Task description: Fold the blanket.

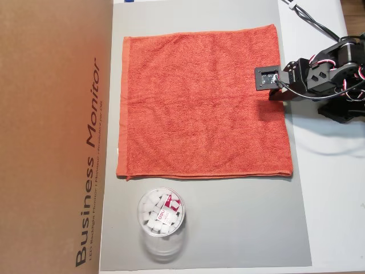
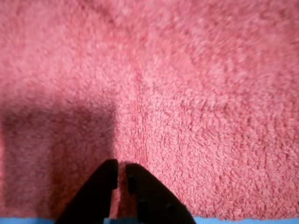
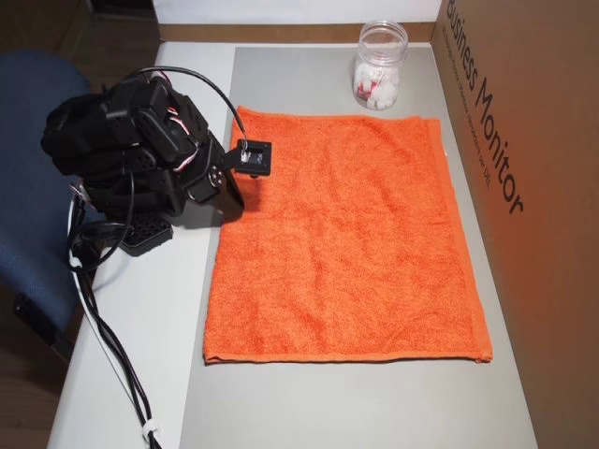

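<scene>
The blanket is an orange-red terry towel lying flat and spread out on the grey mat, also seen in an overhead view. My black arm reaches over the middle of its right edge in an overhead view, and the fingers show beside the wrist camera block there. The wrist view shows my gripper low over the blanket, just inside its edge. Its two black fingers stand almost together with only a thin slit between them. A faint crease runs up the cloth from the tips.
A clear jar of white pieces stands on the mat beside the blanket's edge, also seen in an overhead view. A tall cardboard box walls the mat's far side. Cables trail from the arm base, near a blue chair.
</scene>
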Available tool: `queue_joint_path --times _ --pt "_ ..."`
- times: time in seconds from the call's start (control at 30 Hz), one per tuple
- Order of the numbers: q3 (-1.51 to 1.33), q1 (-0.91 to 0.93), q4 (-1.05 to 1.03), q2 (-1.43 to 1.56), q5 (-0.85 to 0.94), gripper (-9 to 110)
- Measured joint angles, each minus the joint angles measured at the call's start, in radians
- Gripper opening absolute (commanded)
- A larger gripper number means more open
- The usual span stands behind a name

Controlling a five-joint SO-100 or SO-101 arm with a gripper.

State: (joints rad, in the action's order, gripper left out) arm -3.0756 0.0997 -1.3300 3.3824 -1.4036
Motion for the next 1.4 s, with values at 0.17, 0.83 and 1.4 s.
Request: queue_joint_path --times 0.17,0.83,1.4 --pt "0.072 0.0 -0.002 -0.044 0.0 0" --pt "0.474 0.129 -0.003 -0.448 -0.003 0" --pt "0.713 0.479 -0.003 -0.569 0.0 0"
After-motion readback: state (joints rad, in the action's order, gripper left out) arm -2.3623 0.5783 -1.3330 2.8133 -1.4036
